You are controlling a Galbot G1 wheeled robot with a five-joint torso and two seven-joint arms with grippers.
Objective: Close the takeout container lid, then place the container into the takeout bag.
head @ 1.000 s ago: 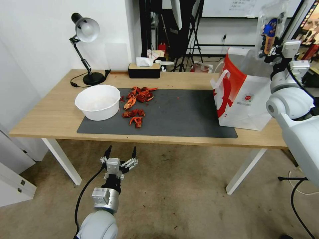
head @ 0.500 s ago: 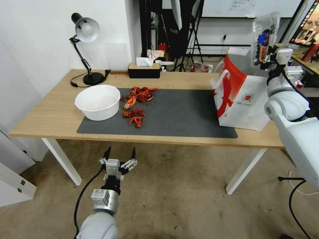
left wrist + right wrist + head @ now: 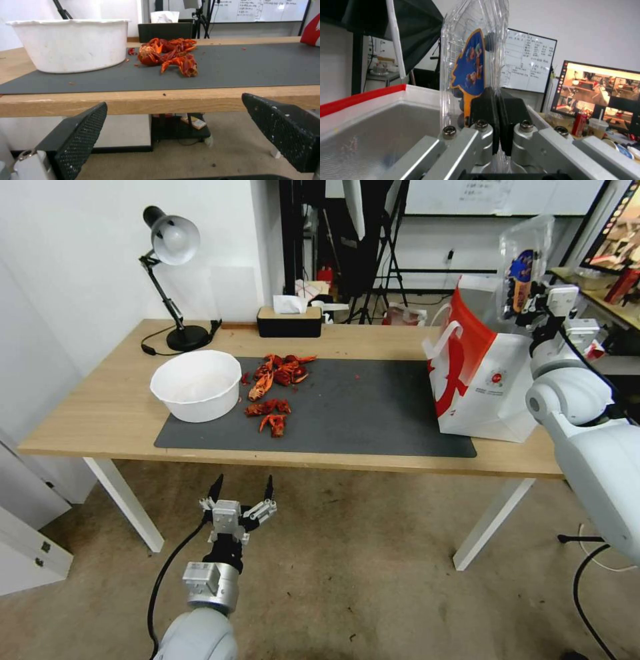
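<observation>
Above the open mouth of the large white and red paper takeout bag (image 3: 481,373), the right gripper (image 3: 530,307) holds the small clear plastic clamshell takeout container (image 3: 522,263) on edge, its jaws pinched tight on the container's lower rim. The clear hinged lid (image 3: 466,67) is closed against the tray, its blue and orange label sticker facing sideways, and dark blueberries show through the plastic. In the right wrist view the bag's silvery lining (image 3: 376,135) lies just beneath the container, beside the bag's red rim.

That bag stands upright at the right end of the pale wooden bench (image 3: 100,413), partly on the dark grey mat (image 3: 373,407). Well apart from the bag, toward the bench's other end, a large white round bowl (image 3: 197,383) sits on the mat with a scatter of red crayfish shells (image 3: 273,387) just beside it.

Far from the bag, below the bench's front edge, the left gripper (image 3: 241,493) hangs over the floor with its jaws spread wide and holding nothing.
</observation>
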